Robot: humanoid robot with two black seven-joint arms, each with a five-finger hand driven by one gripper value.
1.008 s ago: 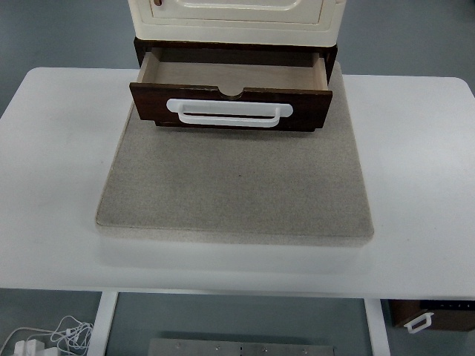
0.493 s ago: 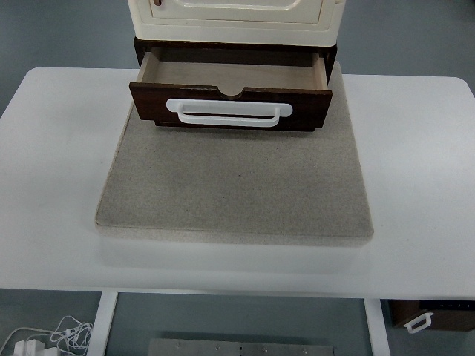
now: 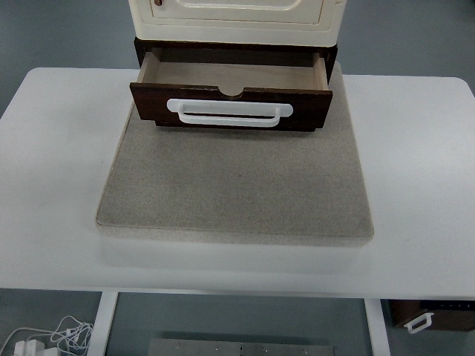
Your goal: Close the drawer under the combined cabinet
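While nothing has shifted over the last second, the dark wooden drawer [image 3: 231, 100] with its white handle [image 3: 229, 112] sits pulled out at the far edge of the grey mat [image 3: 236, 182]. Neither hand of mine shows, so closing hasn't begun.

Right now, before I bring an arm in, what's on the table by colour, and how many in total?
Dark brown: 1, the open drawer, pulled out from its dark base
White: 1, the drawer handle
Cream: 1, the cabinet above
Grey: 1, the mat
Total: 4, on the white table
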